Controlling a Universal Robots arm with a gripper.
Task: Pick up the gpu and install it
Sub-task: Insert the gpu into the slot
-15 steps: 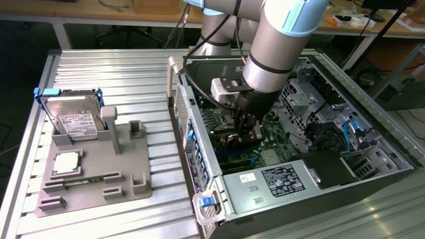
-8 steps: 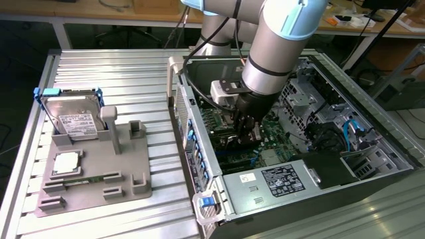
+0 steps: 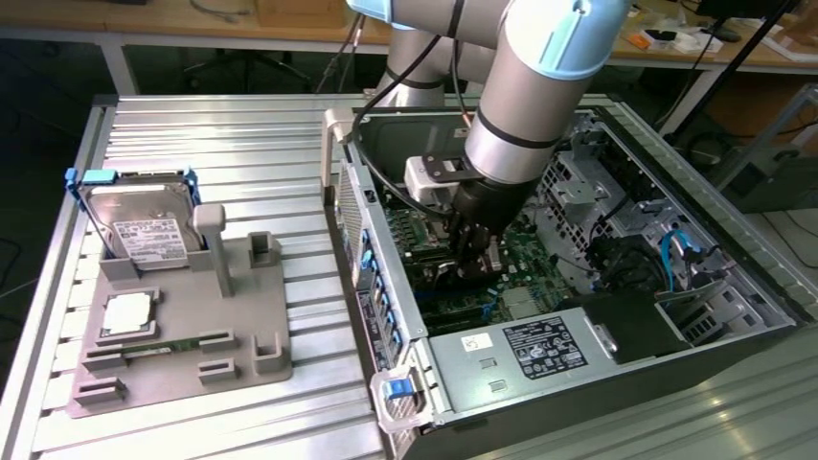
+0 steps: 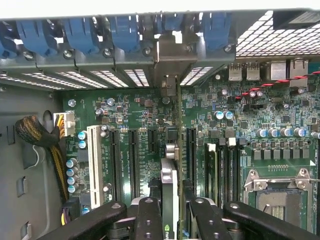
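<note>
We have the gripper (image 4: 170,210) down inside the open computer case (image 3: 715,316), its fingers (image 4: 149,220) pinched on the gpu (image 4: 169,185), which we carry edge-on so that the thin card stands upright over the motherboard (image 4: 240,125). Held that way, the card's long edge runs along the dark expansion slots (image 4: 134,160), and its silver bracket (image 4: 172,52) reaches up to the case's rear wall, beside the blue slot clips (image 4: 122,32); that is the pose a card needs to go straight down into a slot. We judge that the card's lower edge is at or very near a slot, but we cannot tell whether it is seated, since the card itself hides the contact line.

In the exterior view the arm (image 3: 537,86) reaches down into the middle of the case. Near the bench's edge at the exterior view's left, the grey parts holder (image 3: 179,326) keeps a hard drive (image 3: 138,225) in its blue frame upright.
</note>
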